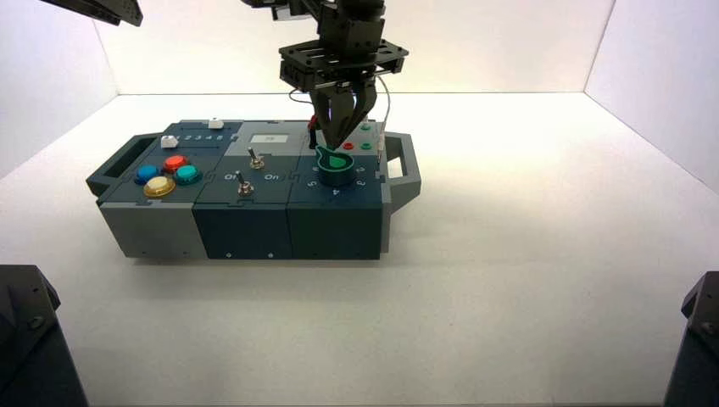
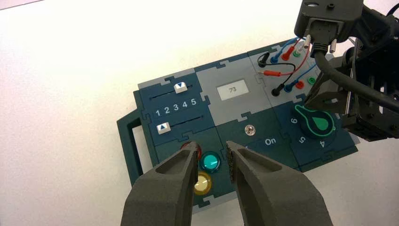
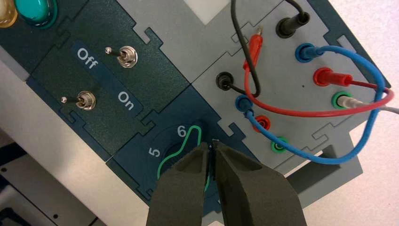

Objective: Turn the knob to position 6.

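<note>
The long, multi-panelled box in dark blue-green and grey (image 1: 246, 229) sits on the pale surface. Above its right-hand part is the black, wedge-fingered right gripper (image 3: 211, 142), its fingers closed together with nothing between them, the ends right at the knob; whether they touch it I cannot tell. The black left gripper (image 2: 211, 143) hangs idle off to the box's left, its tips parted by a wide gap.

For the step in hand, setting the pointer on its number, I would keep the closed tips low and lean on the side of the pointer, nudging it around the knob's centre in small, slow arcs. Straight downward pressure would likely bind it, and a hard shove could carry it past the number. Back the tips clear before judging the alignment.

The dark green, teardrop-shaped rotary knob (image 2: 316, 123) is on the box's front right panel. It has a bright green outline and a lighter green drop mark (image 2: 321, 123) on top. Its pointed tip stands close to the white printed 6 (image 3: 181, 131), seemingly slightly beyond it on the side away from the 5 (image 3: 154, 152), so a slight correction may be needed.
</note>
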